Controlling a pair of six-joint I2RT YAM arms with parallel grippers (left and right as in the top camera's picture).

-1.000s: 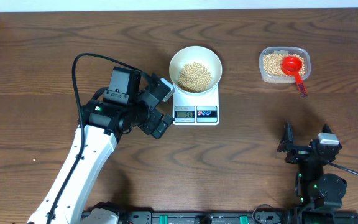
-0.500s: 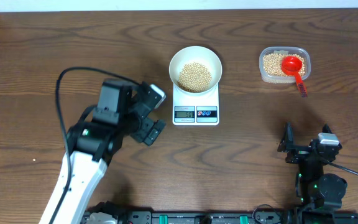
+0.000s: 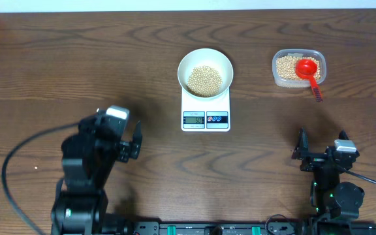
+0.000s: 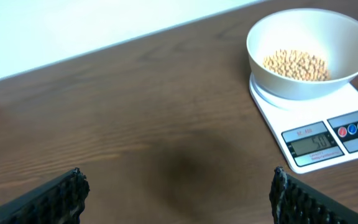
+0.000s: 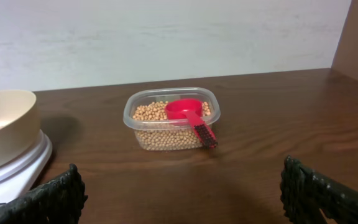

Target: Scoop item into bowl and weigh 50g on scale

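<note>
The white bowl [image 3: 205, 61] stands on the white scale [image 3: 205, 112] at the table's middle back and holds a heap of beige beans [image 3: 204, 79]. It also shows in the left wrist view [image 4: 311, 37], with the scale [image 4: 303, 118] reading about 50. My left gripper [image 3: 124, 142] is open and empty, left of the scale and nearer the front; its fingers frame bare table [image 4: 178, 193]. My right gripper [image 3: 320, 153] is open and empty at the front right [image 5: 182, 190].
A clear plastic tub [image 3: 297, 68] of beans stands at the back right with a red scoop [image 3: 307, 69] lying in it, handle over the front rim. Both show in the right wrist view, tub [image 5: 170, 121] and scoop [image 5: 188, 112].
My left arm has pulled back from beside the scale toward the front left, away from the bowl. The right arm has not moved.
</note>
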